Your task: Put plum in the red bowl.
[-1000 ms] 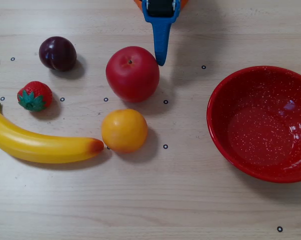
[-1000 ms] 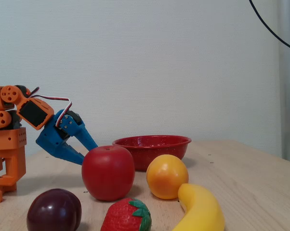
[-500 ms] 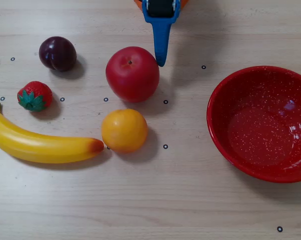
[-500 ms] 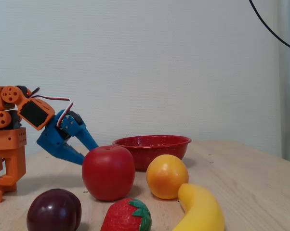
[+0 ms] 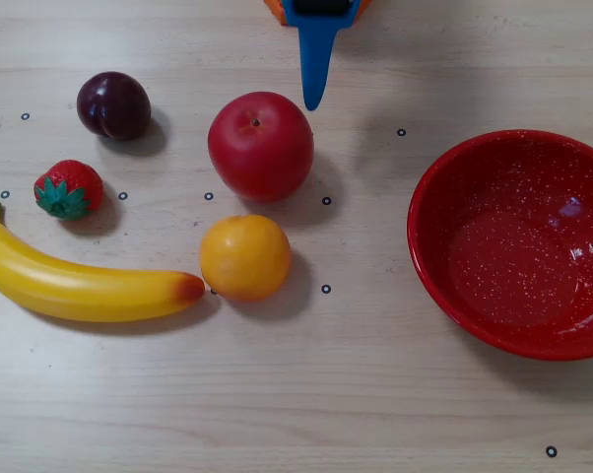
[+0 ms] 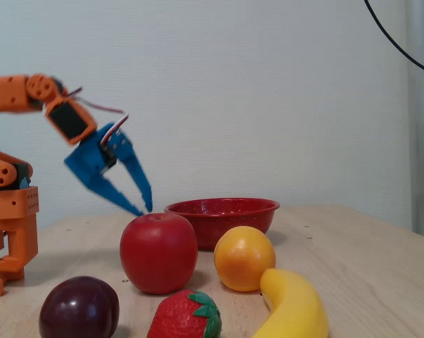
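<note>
The plum [image 5: 113, 105] is small, glossy and dark purple; it lies on the wooden table at the upper left of the overhead view and at the front left of the fixed view [image 6: 79, 308]. The red speckled bowl [image 5: 427, 264] stands empty at the right of the overhead view, and behind the fruit in the fixed view [image 6: 226, 227]. My blue gripper [image 5: 313, 102] enters from the top edge of the overhead view. In the fixed view it [image 6: 144, 209] hangs in the air above and behind the apple, fingertips together, holding nothing. It is well away from the plum.
A big red apple [image 5: 261, 146] sits between the plum and the bowl, just under the gripper tip. An orange [image 5: 244, 257], a banana [image 5: 80, 286] and a strawberry [image 5: 68, 189] lie in front. The arm's orange base [image 6: 11, 211] stands at the left of the fixed view.
</note>
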